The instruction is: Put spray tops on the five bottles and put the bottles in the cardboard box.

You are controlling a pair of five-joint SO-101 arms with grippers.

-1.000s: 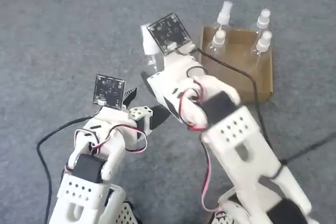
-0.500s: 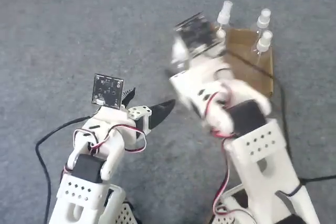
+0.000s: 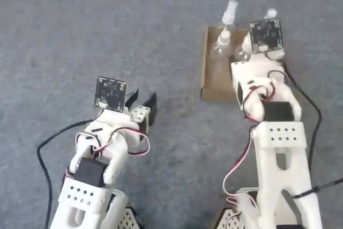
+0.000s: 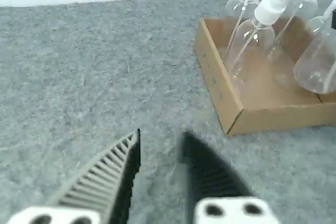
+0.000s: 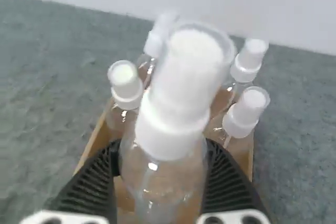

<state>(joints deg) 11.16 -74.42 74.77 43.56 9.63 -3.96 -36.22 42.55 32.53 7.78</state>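
L claw (image 4: 160, 139) is nearest the bases: released, nothing in it, over bare tabletop (image 3: 64, 41), well short of the box (image 3: 204, 63) & off to its left. R claw (image 5: 161, 156) is farther out, clenched round the body of the fifth bottle (image 5: 170, 124), which has its spray top on. The bottle's long axis is approx. vertical, top end up, so it's upright in the grip. It hangs over the near part of the box, w/ box floor showing just below it. Beyond it, the four other bottles (image 5: 125, 85) stand upright in the far part of the box, all capped & close together.

The key relation: the free spot looks to lie straight under the held bottle, on the near side of the four, not among them. It prob. needs a plain lowering, no tilt, w/o nudging the nearest pair. The R arm is the one in place; the L arm has no part here. Looks like the last bottle, so the task is nearly done.
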